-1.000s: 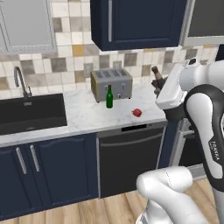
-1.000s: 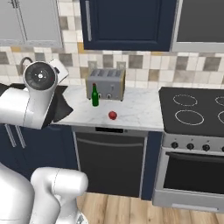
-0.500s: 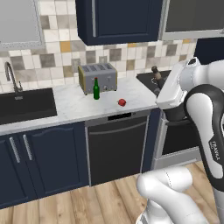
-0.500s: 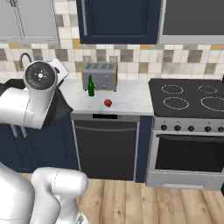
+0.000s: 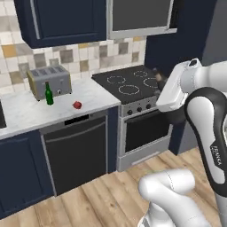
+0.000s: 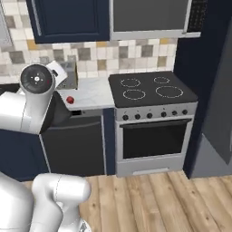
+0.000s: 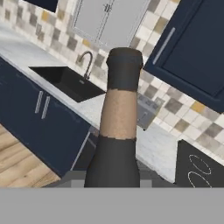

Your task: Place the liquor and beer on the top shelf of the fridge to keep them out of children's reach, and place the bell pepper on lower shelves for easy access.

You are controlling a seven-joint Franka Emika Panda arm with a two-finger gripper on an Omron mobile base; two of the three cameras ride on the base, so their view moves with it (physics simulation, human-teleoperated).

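My gripper (image 5: 163, 85) is shut on the liquor (image 5: 158, 78), a squat black bottle held in the air in front of the stove. Its thin neck and brownish stopper (image 7: 123, 105) rise up the middle of the hand view, hiding the fingertips. The beer (image 5: 49, 94), a slim green bottle, stands on the marble counter (image 5: 26, 111) beside the toaster. To its right lies the small red bell pepper (image 5: 77, 105), which also shows past my arm (image 6: 70, 99). A grey side of the fridge (image 6: 219, 104) stands at the far right; its shelves are out of view.
A black stove (image 6: 152, 88) with its oven sits between the counter and the fridge, under a microwave (image 5: 137, 15). The toaster (image 5: 48, 80) stands at the back of the counter, a dishwasher (image 5: 75, 150) below it. The sink (image 7: 65, 83) lies further left. Wooden floor runs along the front.
The whole picture has shifted: the base has driven right, so the counter, beer and bell pepper slid left and the stove and fridge came in. The gripper still holds the liquor.
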